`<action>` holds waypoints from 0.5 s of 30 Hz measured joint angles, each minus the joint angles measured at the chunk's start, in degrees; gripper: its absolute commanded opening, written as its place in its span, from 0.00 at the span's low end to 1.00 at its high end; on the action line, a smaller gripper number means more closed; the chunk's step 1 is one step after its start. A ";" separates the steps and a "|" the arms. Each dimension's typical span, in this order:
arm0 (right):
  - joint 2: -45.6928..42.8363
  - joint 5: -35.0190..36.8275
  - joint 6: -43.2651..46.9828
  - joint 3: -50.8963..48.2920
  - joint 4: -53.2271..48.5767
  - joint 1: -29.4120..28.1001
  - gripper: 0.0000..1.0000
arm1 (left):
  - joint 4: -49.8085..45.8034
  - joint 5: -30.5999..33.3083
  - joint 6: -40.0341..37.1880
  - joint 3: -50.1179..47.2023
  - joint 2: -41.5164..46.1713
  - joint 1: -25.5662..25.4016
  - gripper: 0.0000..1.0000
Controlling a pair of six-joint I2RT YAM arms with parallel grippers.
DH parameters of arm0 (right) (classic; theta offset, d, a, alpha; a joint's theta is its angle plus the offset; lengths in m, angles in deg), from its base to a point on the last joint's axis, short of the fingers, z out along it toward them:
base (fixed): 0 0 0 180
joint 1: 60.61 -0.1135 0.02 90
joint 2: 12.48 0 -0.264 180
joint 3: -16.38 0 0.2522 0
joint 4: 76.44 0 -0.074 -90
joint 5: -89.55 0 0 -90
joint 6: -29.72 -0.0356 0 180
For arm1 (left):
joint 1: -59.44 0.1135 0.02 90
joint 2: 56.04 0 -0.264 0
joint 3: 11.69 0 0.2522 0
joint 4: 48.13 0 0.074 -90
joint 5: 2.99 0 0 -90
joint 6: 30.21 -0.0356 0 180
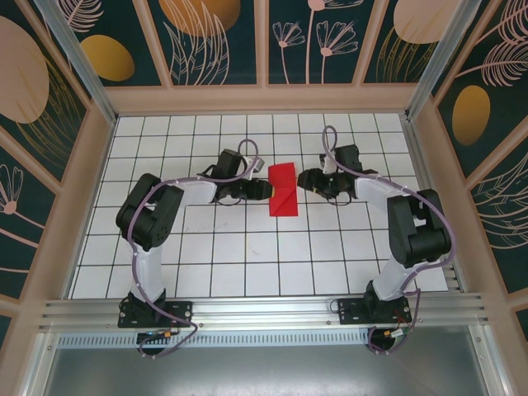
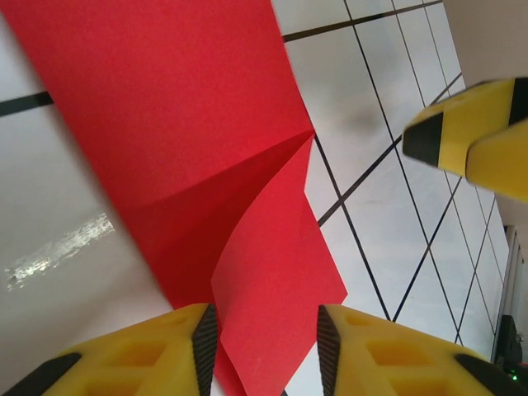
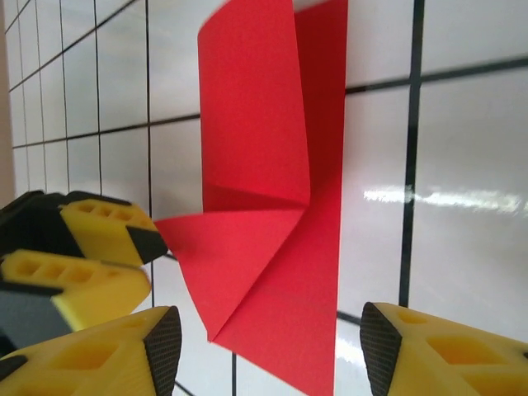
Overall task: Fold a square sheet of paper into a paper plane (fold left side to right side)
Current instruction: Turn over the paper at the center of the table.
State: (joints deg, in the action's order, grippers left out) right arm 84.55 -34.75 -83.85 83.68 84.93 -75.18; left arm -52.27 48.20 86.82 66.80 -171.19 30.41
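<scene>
Left gripper (image 2: 268, 334) and right gripper (image 3: 264, 330), jaws apart on both, straddle the partly folded square sheet of paper (image 1: 282, 188) near the middle of the tabletop (image 1: 247, 256), which curls up unpressed, so an uneven pinch might skew the fold.

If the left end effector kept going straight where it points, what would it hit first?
Probably the folded red paper: its edge sits inside the open left end effector; depth beyond is unclear.
</scene>
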 measured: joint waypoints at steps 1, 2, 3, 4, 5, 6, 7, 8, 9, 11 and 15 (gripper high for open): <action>0.22 -0.76 -0.48 -0.33 0.52 -0.04 0.61 | 0.00 -0.07 0.09 0.04 -0.17 0.00 0.33; 0.50 -1.40 -0.83 -0.46 1.29 -0.09 0.61 | 0.02 -0.20 0.26 0.17 -0.35 0.00 0.30; 0.98 -1.97 -1.11 -0.46 2.05 -0.15 0.61 | 0.02 -0.20 0.28 0.35 -0.52 0.00 0.29; 1.49 -2.38 -1.36 -0.46 2.84 -0.28 0.61 | 0.02 -0.20 0.31 0.57 -0.66 0.00 0.27; 2.12 -2.89 -1.81 -0.46 3.58 -0.44 0.61 | 0.07 -0.20 0.42 0.76 -0.81 0.00 0.24; 2.86 -3.30 -2.19 -0.46 4.26 -0.61 0.61 | 0.07 -0.17 0.44 0.96 -0.87 0.00 0.21; 3.50 -3.48 -2.32 -0.46 4.76 -0.81 0.61 | 0.11 -0.15 0.59 1.05 -0.96 0.00 0.18; 4.37 -3.74 -2.56 -0.44 5.22 -1.01 0.61 | 0.11 -0.11 0.61 1.16 -1.01 0.00 0.16; 5.20 -3.96 -2.89 -0.44 5.60 -1.22 0.62 | 0.11 -0.04 0.59 1.31 -1.07 0.00 0.14; 6.38 -4.33 -3.43 -0.42 6.05 -1.42 0.62 | 0.15 0.37 0.50 1.51 -1.22 0.00 0.10; 8.11 -4.87 -4.22 0.42 6.47 -1.62 0.62 | 0.13 1.01 0.46 1.51 -1.22 0.00 0.05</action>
State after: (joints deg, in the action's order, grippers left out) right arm 92.66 -39.63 -88.07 84.09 91.40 -76.80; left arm -52.14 49.21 87.28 68.31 -172.41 30.41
